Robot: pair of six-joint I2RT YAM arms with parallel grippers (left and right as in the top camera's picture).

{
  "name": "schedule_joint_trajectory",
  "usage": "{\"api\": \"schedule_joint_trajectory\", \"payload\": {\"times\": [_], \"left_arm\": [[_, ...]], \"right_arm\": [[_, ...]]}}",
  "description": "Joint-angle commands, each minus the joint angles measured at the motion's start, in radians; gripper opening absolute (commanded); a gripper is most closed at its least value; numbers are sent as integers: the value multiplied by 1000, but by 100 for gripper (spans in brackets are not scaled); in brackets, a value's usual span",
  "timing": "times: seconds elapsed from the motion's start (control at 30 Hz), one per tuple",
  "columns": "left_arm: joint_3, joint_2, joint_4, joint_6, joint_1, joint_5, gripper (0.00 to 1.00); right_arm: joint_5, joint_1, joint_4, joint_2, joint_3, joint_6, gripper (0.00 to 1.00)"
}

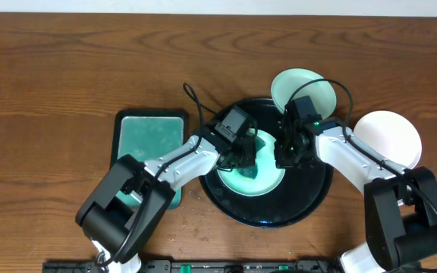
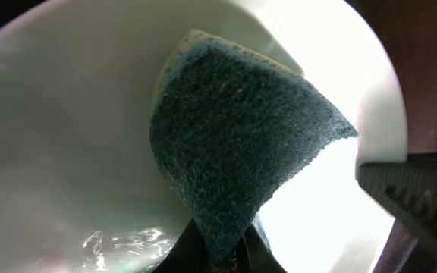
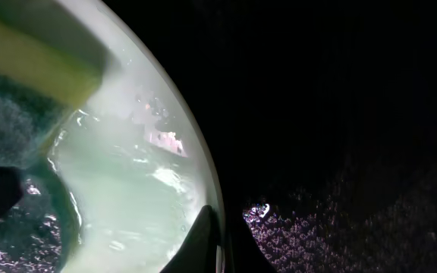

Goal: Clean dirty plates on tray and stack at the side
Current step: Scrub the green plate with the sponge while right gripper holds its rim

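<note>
The glossy pale-mint round plate (image 1: 268, 182) lies in the large round glossy black tray (image 1: 309, 201). The left gripper (image 1: 243, 157), jaws clenched on a teal scouring sponge (image 2: 241, 144), presses the sponge to the plate's face, while the right gripper (image 1: 285, 152) pinches that plate's right rim. A second pale plate (image 1: 303, 89) overlaps the tray's far edge, and a white third plate (image 1: 389, 136) rests on the dark-brown wooden tabletop (image 1: 51, 76).

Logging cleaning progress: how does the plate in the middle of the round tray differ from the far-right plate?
The middle plate sits on the black tray, teal-tinted, a sponge pressed on it by the left gripper; the far-right plate lies on bare wood, plain white, untouched by grippers. Both are small, round, shallow.
</note>
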Motion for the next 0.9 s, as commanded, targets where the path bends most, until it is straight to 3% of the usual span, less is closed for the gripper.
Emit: {"api": "schedule_joint_trajectory", "payload": {"times": [0.0,0.2,0.4,0.53,0.7,0.87], "left_arm": [[-9,95,-15,-44,1,10,8],[30,99,-271,-84,84,-170,7],[136,99,-482,-11,160,-299,7],[149,99,-463,11,151,-257,8],[137,114,-305,13,97,-13,8],[137,164,-182,14,8,107,8]], "right_arm": [[-42,37,-5,36,-18,1,1],[-42,37,-19,36,-19,0,1],[-42,37,-15,36,-22,0,1],[-42,37,-14,36,-22,0,1],[-34,37,-14,36,-22,1,1],[-35,37,-16,36,-22,1,1]]}}
